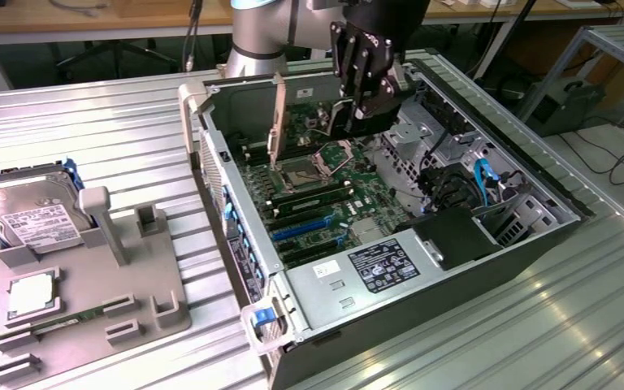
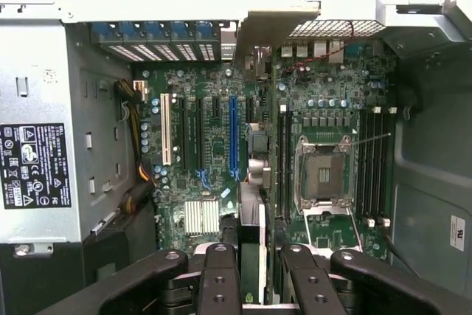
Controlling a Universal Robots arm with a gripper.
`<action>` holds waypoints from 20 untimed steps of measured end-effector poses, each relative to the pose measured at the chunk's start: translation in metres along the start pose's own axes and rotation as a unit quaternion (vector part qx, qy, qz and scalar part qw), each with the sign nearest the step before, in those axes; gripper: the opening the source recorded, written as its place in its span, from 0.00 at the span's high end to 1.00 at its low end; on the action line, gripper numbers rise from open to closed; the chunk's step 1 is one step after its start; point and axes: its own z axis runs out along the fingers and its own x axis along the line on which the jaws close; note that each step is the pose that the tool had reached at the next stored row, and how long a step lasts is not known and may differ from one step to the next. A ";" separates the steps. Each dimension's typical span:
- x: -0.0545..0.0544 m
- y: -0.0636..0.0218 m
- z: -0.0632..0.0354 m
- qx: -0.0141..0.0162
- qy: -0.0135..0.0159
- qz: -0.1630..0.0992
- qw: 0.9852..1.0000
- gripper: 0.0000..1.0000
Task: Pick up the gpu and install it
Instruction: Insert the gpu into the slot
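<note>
Nearest, at the lower left of the exterior view, a grey tray (image 1: pixel 139 317) on the ribbed metal counter (image 1: pixel 106 138), with a narrow green memory stick (image 1: pixel 71 316) lying in it and a silver hard drive (image 1: pixel 32 218) standing at its far end. Just right of the tray, an open computer case (image 1: pixel 399 325) lying on its side, taking up the middle of the frame. Inside, at the near end, a silver power supply (image 1: pixel 383 266) with a black label. Beyond that, the green motherboard (image 1: pixel 328 199) with blue slots (image 1: pixel 301 227) and an empty processor socket (image 1: pixel 296 172). Higher in the frame, above the socket, the black claw (image 1: pixel 364 110) reaching down into the case, clenched on the graphics card (image 1: pixel 312 120). Card held upright on its edge above the motherboard, its long silver bracket toward the exterior view's left, at the case's slotted wall. Its lower edge hangs clear of the slots. From the wrist, the same card (image 2: pixel 252 212) seen edge-on, pinched between the claw (image 2: pixel 258 252) fingers (image 2: pixel 220 271). Farthest back, at the upper middle, the grey arm (image 1: pixel 257 32) and wooden benches behind it.
</note>
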 end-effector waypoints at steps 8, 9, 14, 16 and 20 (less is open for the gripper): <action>0.000 0.0002 0.0082 0.000 0.000 0.000 1.000 0.73; 0.000 0.0002 0.0088 0.000 0.000 0.000 1.000 0.73; 0.000 0.0004 0.0129 0.000 0.000 0.000 1.000 0.73; 0.000 0.0006 0.0165 0.000 0.000 0.000 1.000 0.73; 0.001 0.0008 0.0223 0.000 0.000 0.000 1.000 0.73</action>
